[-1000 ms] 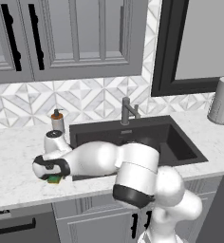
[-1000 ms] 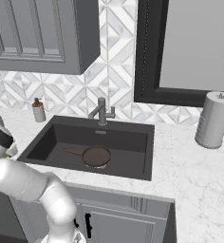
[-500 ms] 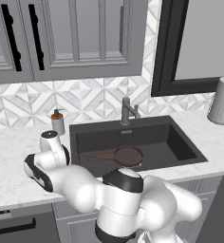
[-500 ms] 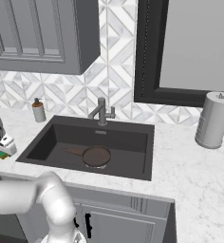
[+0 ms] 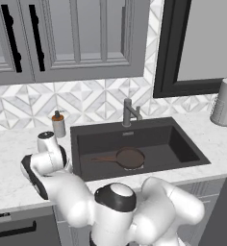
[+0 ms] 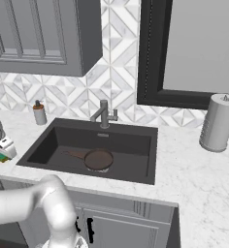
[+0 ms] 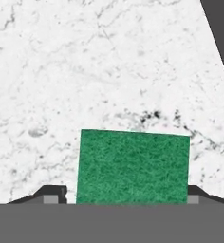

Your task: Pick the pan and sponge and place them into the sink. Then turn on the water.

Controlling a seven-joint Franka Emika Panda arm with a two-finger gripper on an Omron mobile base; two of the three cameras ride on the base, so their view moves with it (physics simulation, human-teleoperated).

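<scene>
The green sponge (image 7: pixel 133 166) lies flat on the white marble counter, to the left of the sink (image 6: pixel 145 150). My gripper (image 7: pixel 126 196) is down over it and open, one fingertip (image 7: pixel 54 194) on each side; the right tip is at the sponge's edge and the left stands a little off. In the right base view the gripper (image 6: pixel 4 150) hangs just above the sponge (image 6: pixel 2 158) at the far left. The dark brown pan (image 5: pixel 130 157) rests on the sink floor (image 5: pixel 182 149), its handle pointing left. The faucet (image 5: pixel 130 113) stands behind the basin.
A soap bottle (image 5: pixel 58 124) stands on the counter behind the sponge's spot. A paper towel roll (image 6: pixel 218 123) is on the counter right of the sink. The sink's dark edge (image 7: pixel 223 28) shows near the sponge. My folded arm (image 5: pixel 67 192) takes up the front left.
The arm's elbow has swung down and toward the front, while the hand stayed over the sponge left of the sink. The sponge and the pan have not moved.
</scene>
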